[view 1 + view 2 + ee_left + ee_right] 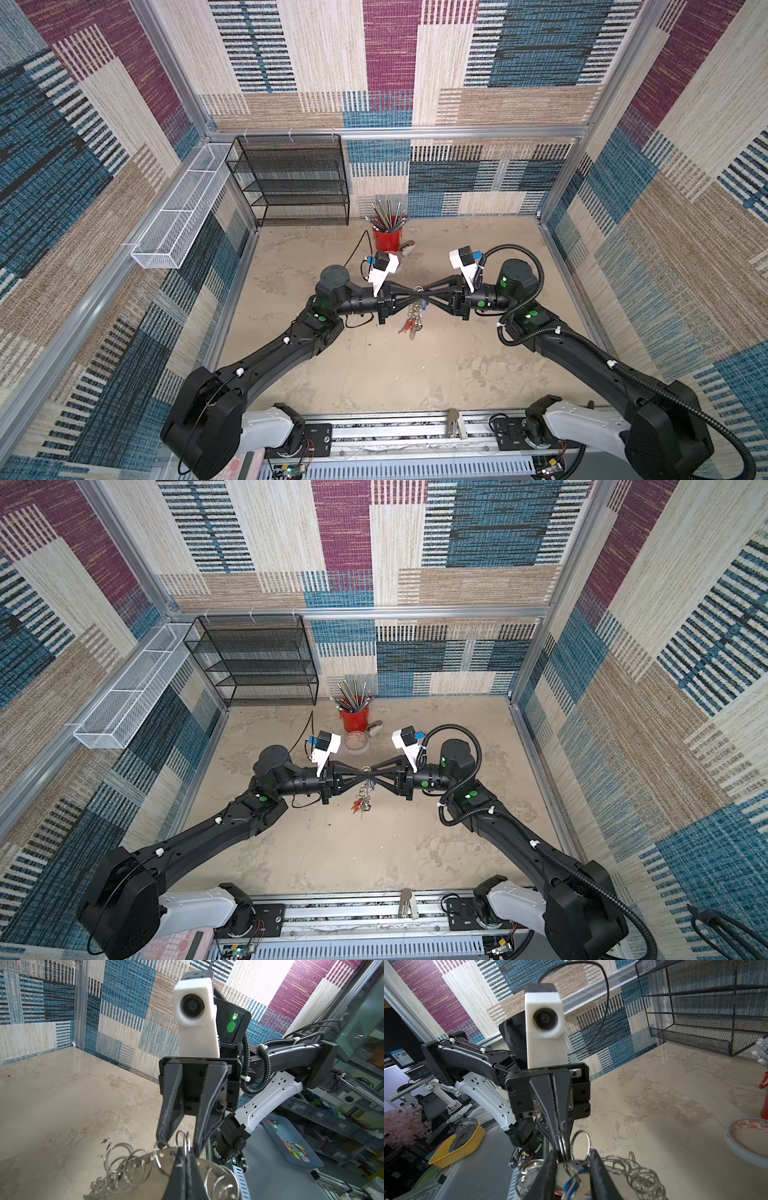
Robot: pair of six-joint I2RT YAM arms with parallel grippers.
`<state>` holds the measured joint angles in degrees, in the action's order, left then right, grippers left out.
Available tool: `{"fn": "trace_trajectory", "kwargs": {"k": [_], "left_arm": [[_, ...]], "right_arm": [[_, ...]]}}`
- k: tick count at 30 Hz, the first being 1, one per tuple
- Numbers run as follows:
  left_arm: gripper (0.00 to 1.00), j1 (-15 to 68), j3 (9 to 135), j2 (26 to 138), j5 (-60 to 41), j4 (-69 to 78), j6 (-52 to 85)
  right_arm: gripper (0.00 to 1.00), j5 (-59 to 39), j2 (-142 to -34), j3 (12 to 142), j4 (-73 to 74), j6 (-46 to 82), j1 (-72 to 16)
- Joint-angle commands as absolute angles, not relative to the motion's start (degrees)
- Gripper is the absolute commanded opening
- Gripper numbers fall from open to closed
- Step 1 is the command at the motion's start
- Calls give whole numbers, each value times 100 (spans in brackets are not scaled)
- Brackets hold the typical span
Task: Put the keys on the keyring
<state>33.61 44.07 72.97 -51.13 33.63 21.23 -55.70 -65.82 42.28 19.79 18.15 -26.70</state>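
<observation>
We are looking at two arms meeting tip to tip over the middle of the table (374, 374), with the keyring (416, 308) hanging in the air between them, clear of the surface. The left gripper (185, 1172) is pinching it with its fingers pressed fully together. In the left wrist view they are clamping the edge of the gray plate (166, 1153) among the split rings (119, 1156), and in the right wrist view we are seeing those same closed tips from the opposite side. The right gripper (179, 1140) is facing it with its fingers standing apart, straddling the plate's edge and a ring or two. In the right wrist view a key with a blue tag (572, 1185) is sitting between those fingers, but we are not able to tell whether the pads are pressing on it. The keys (410, 326), one with a red tag, are dangling in a bunch from the rings beneath the grippers in both top views. Behind the arms, a red cup of pencils (388, 243) and a tape roll (356, 742) are standing just beside each other, well apart from the keyring.
</observation>
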Motion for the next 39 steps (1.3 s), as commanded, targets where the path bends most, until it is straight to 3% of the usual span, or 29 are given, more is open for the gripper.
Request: {"fn": "trace_trajectory", "kwargs": {"k": [1, 9, 21, 33, 39], "left_arm": [[0, 3366, 4403, 7303, -5227, 3792, 2188], [0, 3366, 4480, 7348, -5404, 3568, 2081], [0, 3365, 4823, 7316, -5453, 2256, 1460], [16, 3366, 5480, 7211, -5559, 181, 413], [18, 3366, 5862, 7328, -5703, -609, -69]], "right_arm": [[22, -5714, -6631, 4199, 2208, 1937, -2707], [0, -5807, -6739, 4180, 2361, 1984, -2786], [0, -5620, -6580, 4123, 2215, 1879, -2804], [0, -5485, -6473, 4130, 1954, 1686, -2810], [0, -5449, -6434, 4148, 1831, 1575, -2817]]}}
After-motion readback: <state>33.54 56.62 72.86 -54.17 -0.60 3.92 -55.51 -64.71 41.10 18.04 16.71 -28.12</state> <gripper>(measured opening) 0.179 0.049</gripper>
